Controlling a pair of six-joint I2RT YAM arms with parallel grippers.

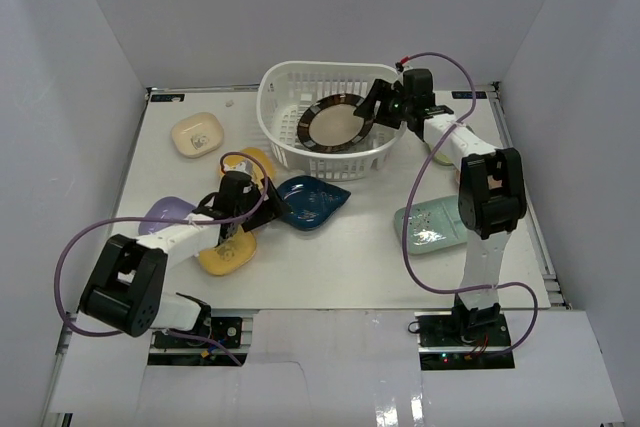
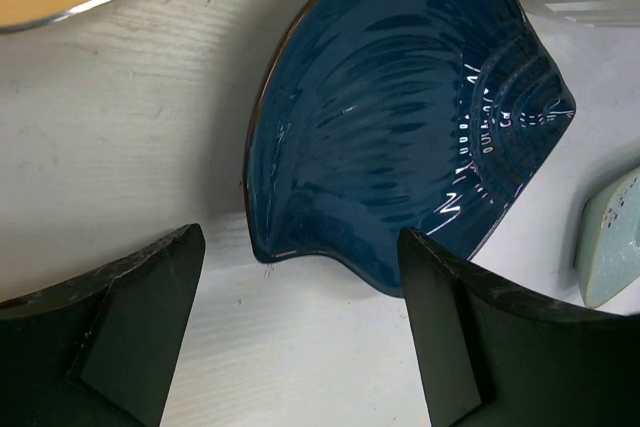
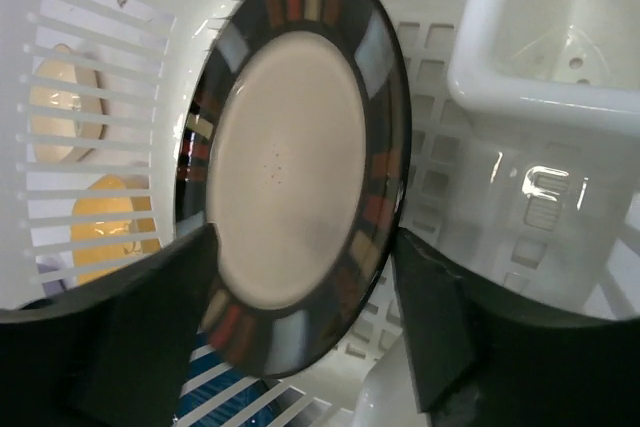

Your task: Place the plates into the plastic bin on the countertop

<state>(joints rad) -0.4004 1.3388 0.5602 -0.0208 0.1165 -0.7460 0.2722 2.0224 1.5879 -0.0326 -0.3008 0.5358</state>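
The large round black-rimmed beige plate (image 1: 335, 125) leans tilted inside the white plastic bin (image 1: 285, 147). My right gripper (image 1: 378, 107) is open at its right rim. In the right wrist view the plate's (image 3: 290, 177) lower rim lies between the spread fingers of that gripper (image 3: 305, 247). My left gripper (image 1: 272, 202) is open, low over the countertop (image 1: 360, 257), at the left edge of the dark blue leaf-shaped dish (image 1: 312, 202). In the left wrist view the dish (image 2: 400, 117) lies just ahead of the gripper (image 2: 300, 247), with its near edge beside the right finger (image 2: 450, 327).
On the countertop lie a cream dish (image 1: 196, 134), a yellow dish (image 1: 228, 252), another yellow one (image 1: 255, 162), a lavender one (image 1: 165, 215) and a pale teal one (image 1: 430, 227). A white inner compartment (image 3: 560, 37) fills the bin's corner. White panels wall the table.
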